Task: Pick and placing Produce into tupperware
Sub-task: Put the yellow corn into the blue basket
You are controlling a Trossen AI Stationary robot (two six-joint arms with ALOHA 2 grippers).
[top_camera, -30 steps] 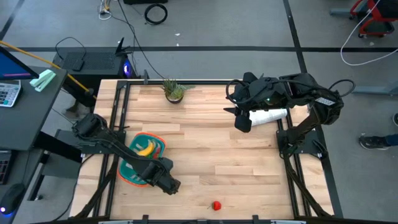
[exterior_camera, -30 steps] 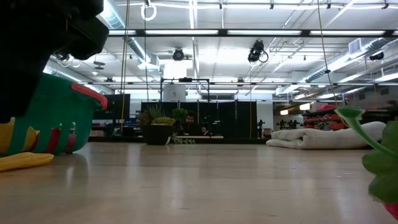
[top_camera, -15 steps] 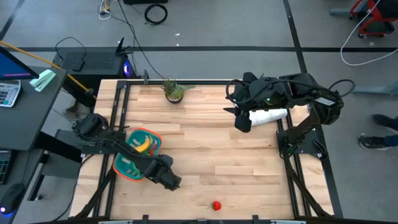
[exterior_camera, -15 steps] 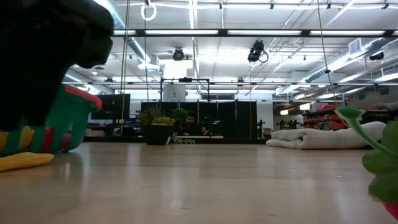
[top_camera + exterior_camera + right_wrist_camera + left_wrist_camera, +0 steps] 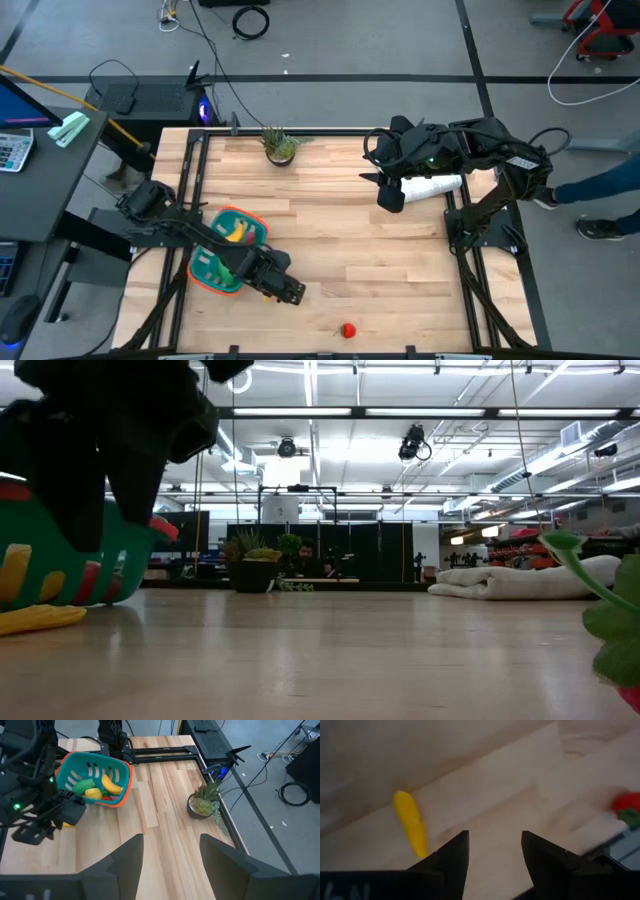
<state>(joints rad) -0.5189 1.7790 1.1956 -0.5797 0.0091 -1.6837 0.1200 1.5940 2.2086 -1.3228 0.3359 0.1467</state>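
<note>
The teal basket [image 5: 212, 268] with the orange rim stands at the table's left and holds a yellow banana [image 5: 112, 784], a lemon [image 5: 93, 793] and a green piece [image 5: 81, 785]. My left gripper [image 5: 290, 292] is open and hovers right of the basket. Just beyond its fingertips a thin yellow-orange piece [image 5: 410, 822] lies flat on the wood. A small red piece with a green top [image 5: 348, 329] lies near the near edge. My right gripper [image 5: 385, 190] waits open above the far right of the table.
A spiky potted plant [image 5: 281, 146] stands at the far edge. A white folded cloth [image 5: 430, 187] lies at the right edge below the right arm. The left arm reaches across over the basket. Bare wood spans the table's middle [image 5: 350, 250].
My left gripper has moved toward the table's right, away from the basket, and stays open. The basket has shifted and rocked a little under the left arm.
</note>
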